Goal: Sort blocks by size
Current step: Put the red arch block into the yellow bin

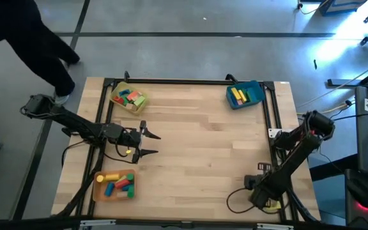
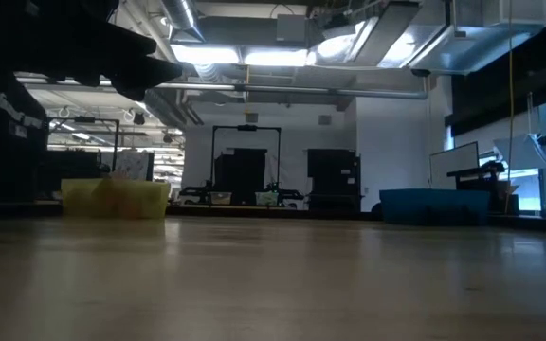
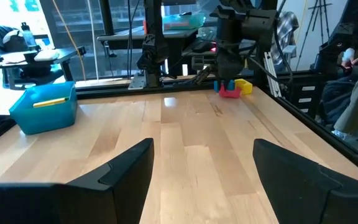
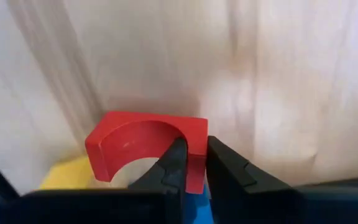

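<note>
The right gripper [image 4: 191, 163], down at the table's near right corner, has its fingers pinched on the red arch block [image 4: 143, 146]; the left gripper [image 1: 151, 144] waits part open; next, I think, lift it toward a tray.

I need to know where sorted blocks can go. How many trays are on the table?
3: a yellow tray at the far left corner, a blue tray at the far right, and an orange tray at the near left.
</note>
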